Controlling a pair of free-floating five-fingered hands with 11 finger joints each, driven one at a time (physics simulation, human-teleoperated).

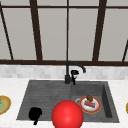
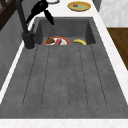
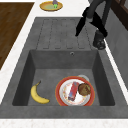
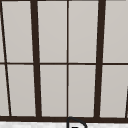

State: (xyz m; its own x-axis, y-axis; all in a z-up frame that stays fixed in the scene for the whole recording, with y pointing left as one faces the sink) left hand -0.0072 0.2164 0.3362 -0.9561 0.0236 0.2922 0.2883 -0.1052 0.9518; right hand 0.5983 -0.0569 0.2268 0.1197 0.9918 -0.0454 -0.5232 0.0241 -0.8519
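Note:
My right hand [image 1: 74,74] hovers by the black faucet [image 1: 67,76] at the back of the sink, fingers straight and spread, holding nothing. It also shows in the left side view [image 2: 40,10] and in the right side view [image 3: 90,15], pointing down beside the faucet's post [image 3: 99,41]. My left hand [image 1: 35,114] is nearer the front camera, only appearing in front of the front left of the drainboard [image 1: 45,95]. A large red ball [image 1: 67,115] sits at the front middle, to the right of my left hand.
In the basin lies an orange-rimmed plate [image 3: 75,91] with a muffin and a bar, and a banana [image 3: 38,95] beside it. A yellow plate [image 1: 3,104] stands on the left counter. A window runs behind the sink.

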